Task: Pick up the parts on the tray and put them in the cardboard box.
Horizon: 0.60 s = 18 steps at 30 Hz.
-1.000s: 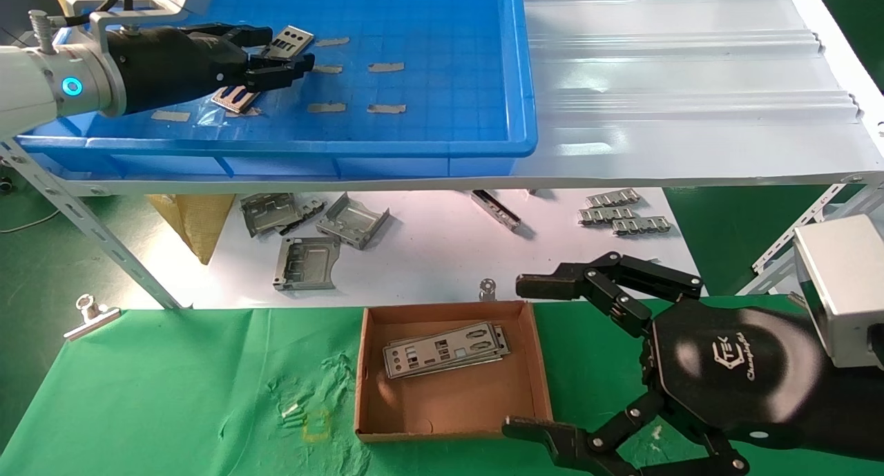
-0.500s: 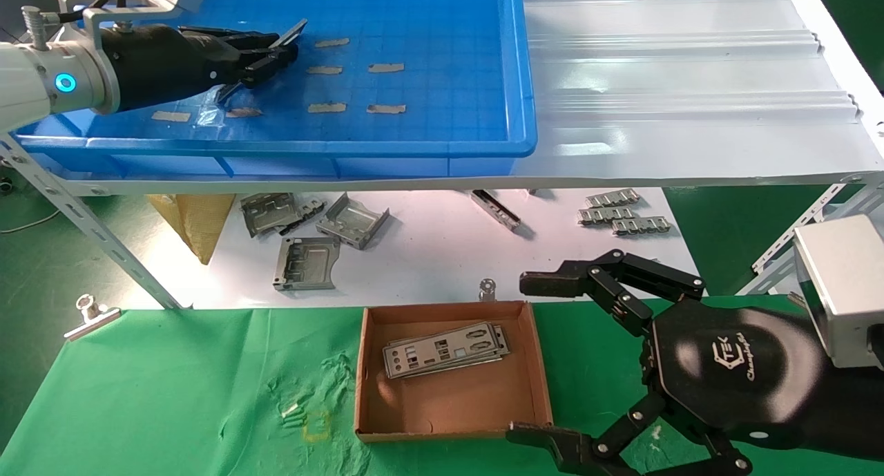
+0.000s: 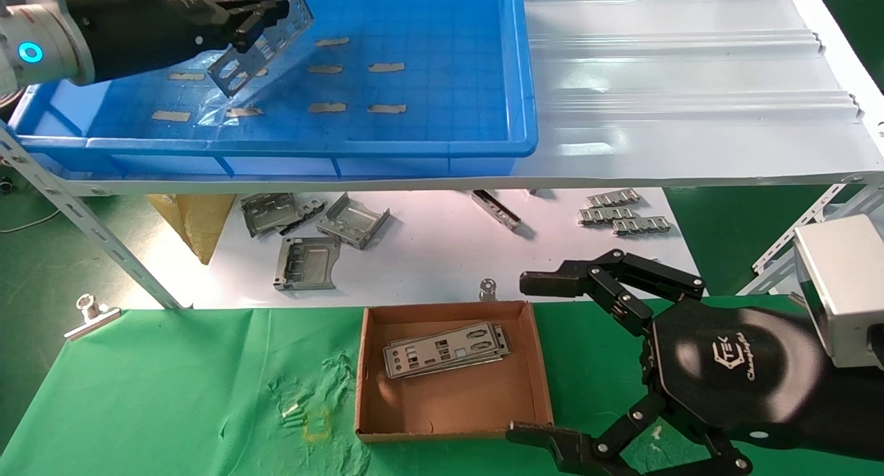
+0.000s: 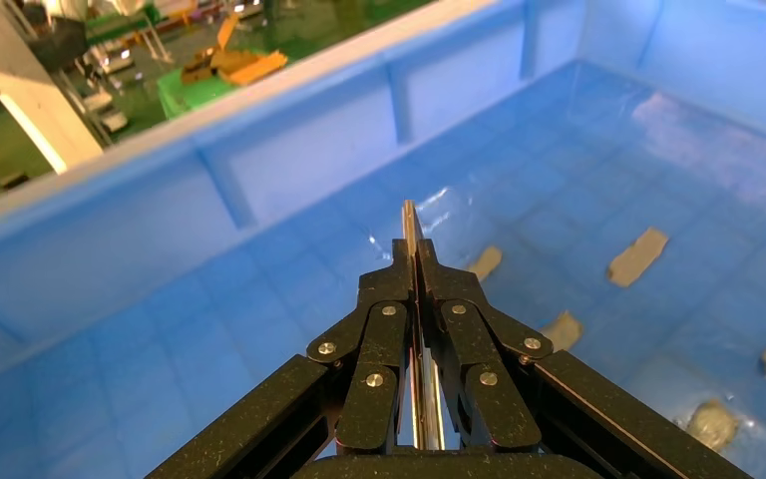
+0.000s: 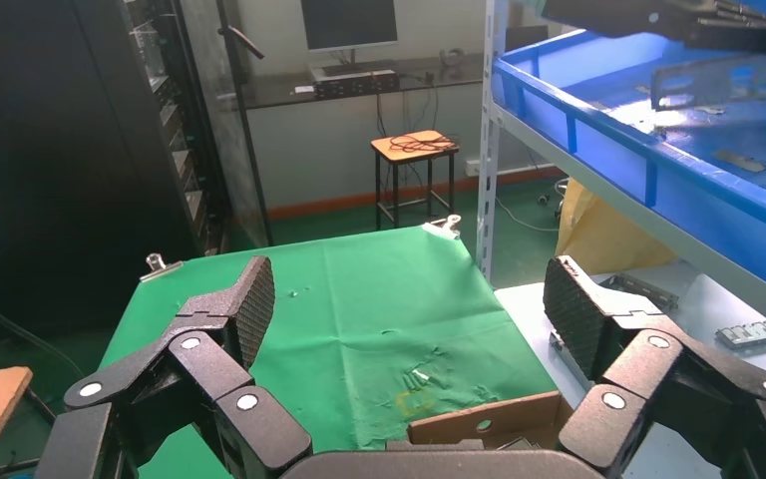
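My left gripper is shut on a thin silver-grey metal part, held tilted above the floor of the blue tray at its left end. In the left wrist view the part shows edge-on between the closed fingers. The cardboard box sits on the green cloth and holds several stacked parts. My right gripper is open and empty, just right of the box; its wrist view shows the box's wall.
Tape strips dot the tray floor. Bent grey brackets and comb-like strips lie on the white sheet under the shelf. A corrugated white sheet lies right of the tray. Metal clips hold the green cloth.
My left gripper has closed on the part and lifted it off the tray floor, moving up and slightly back. The right arm has barely moved.
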Each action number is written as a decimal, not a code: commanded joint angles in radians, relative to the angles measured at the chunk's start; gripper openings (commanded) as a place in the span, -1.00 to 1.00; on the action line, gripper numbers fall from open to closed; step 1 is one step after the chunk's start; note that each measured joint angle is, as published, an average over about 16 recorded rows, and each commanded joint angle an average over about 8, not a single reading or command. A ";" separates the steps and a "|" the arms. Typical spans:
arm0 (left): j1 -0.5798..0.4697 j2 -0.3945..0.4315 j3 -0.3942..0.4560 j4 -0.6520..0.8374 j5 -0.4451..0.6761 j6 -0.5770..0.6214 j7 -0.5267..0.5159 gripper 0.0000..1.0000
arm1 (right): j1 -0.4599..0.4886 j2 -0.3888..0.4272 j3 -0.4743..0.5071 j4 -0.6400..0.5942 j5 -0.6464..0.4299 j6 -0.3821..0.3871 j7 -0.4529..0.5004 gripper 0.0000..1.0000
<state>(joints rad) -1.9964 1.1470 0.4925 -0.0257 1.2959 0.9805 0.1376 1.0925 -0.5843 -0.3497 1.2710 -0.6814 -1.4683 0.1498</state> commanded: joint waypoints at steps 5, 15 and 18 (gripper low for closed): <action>-0.011 -0.004 0.006 0.004 0.008 0.013 0.013 -1.00 | 0.000 0.000 0.000 0.000 0.000 0.000 0.000 1.00; -0.014 -0.011 -0.004 0.000 -0.006 0.039 0.039 -1.00 | 0.000 0.000 0.000 0.000 0.000 0.000 0.000 1.00; -0.019 -0.015 -0.012 -0.006 -0.018 0.071 0.048 -1.00 | 0.000 0.000 0.000 0.000 0.000 0.000 0.000 1.00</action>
<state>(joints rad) -2.0188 1.1304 0.4797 -0.0323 1.2769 1.0619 0.1835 1.0926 -0.5842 -0.3500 1.2710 -0.6812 -1.4682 0.1497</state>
